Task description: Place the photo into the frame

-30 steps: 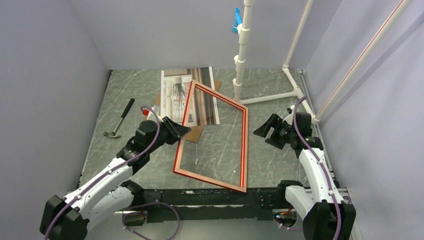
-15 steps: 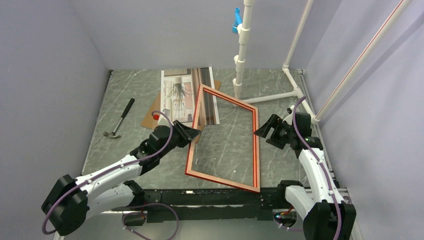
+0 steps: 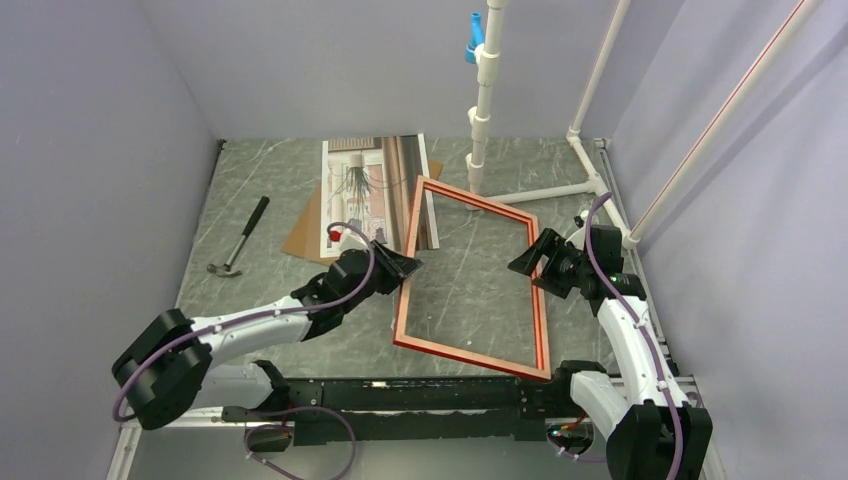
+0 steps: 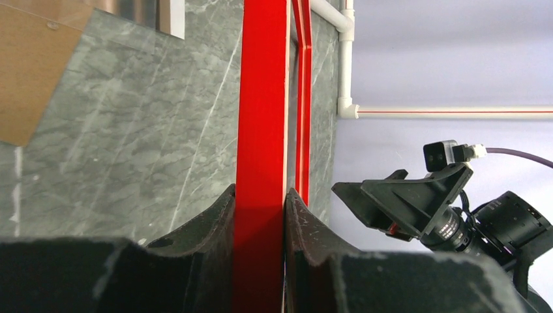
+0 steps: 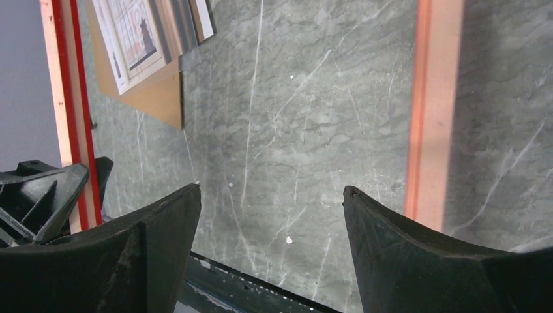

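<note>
The frame [image 3: 538,300] is red-edged and empty, held tilted off the table. My left gripper [image 3: 405,268] is shut on its left rail; in the left wrist view the red rail [image 4: 261,117] fills the gap between my left gripper's [image 4: 259,202] fingers. My right gripper [image 3: 530,262] stands open beside the frame's right rail. In the right wrist view the copper-orange rail [image 5: 433,111] lies just outside the right finger of that gripper [image 5: 270,189], with nothing between its fingers. The photo [image 3: 370,190] lies face up at the back of the table, partly behind the frame.
A brown backing board [image 3: 303,232] lies under the photo's near left corner. A hammer [image 3: 240,238] rests at the left. A white pipe stand [image 3: 480,120] rises at the back right, its base pipes [image 3: 545,192] running along the table behind the frame.
My left arm has carried the frame to the right, bringing its right rail up to the right gripper. The right arm has stayed put.
</note>
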You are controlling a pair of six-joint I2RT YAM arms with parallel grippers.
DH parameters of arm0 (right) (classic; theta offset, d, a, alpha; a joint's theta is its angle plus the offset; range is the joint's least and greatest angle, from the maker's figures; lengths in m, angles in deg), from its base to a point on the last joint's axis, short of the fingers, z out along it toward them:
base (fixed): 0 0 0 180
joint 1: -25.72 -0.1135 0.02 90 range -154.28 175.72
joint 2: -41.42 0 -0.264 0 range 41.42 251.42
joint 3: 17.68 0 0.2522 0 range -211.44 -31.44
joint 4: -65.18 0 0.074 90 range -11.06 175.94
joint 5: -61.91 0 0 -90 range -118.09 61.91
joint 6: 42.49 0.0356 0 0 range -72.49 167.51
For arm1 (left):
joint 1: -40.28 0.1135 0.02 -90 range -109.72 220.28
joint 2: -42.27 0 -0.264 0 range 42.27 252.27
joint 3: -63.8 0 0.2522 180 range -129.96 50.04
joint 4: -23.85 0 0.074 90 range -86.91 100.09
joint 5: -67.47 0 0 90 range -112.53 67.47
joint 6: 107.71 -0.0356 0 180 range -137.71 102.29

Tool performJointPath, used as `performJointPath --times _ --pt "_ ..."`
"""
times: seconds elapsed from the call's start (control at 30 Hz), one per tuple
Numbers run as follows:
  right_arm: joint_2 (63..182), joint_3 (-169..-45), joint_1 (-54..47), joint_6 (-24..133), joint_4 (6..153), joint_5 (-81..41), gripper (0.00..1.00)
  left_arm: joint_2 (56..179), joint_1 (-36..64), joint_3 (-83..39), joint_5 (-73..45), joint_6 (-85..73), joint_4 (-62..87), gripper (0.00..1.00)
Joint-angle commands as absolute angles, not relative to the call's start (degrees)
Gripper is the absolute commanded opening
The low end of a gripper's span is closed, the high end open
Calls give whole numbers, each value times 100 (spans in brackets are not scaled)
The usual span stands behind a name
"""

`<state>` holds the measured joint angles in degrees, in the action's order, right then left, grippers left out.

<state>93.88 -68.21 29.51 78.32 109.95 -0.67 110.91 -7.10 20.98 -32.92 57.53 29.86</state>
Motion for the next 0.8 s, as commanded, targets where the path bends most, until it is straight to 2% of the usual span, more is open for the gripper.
performJointPath --times 0.0,0.1,0.13,0.5,0.6,0.77 --pt "9354 -6845 2924 7704 10986 -193 82 11724 -863 1721 -3684 5789 2262 0" --pt "9410 -6859 2918 7683 10987 -221 82 11922 -1019 1582 -3818 5806 2012 1" --pt "9433 -6868 2915 7659 10992 -242 83 11956 -1034 1569 -3829 5796 1955 5" --pt "9603 -7030 2910 7515 11071 -519 86 12462 -1038 952 -3361 4397 940 72" --pt "9574 -6979 2899 7528 11043 -516 87 12735 -1035 656 -3328 3988 386 78" --pt "9571 -6991 2901 7504 11092 -533 87 13230 -1037 146 -3446 3427 -387 72"
